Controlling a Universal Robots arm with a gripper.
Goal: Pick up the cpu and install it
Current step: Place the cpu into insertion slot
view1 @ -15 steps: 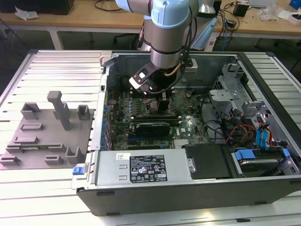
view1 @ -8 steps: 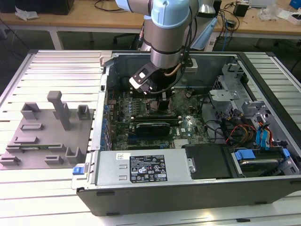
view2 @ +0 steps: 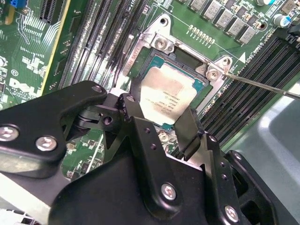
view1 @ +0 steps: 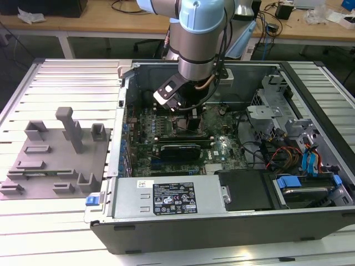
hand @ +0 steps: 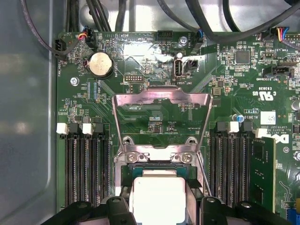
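- The end effector is held over the socket, with its fingers set on two opposite sides of the cpu. Whether the chip is clenched cannot be told.
- One corner of the cpu is hidden behind the fingers in the second wrist view.
- The cpu is seen as a flat square in the socket, pale silver on top and green at the border.
- The load plate is stood open beside the socket.
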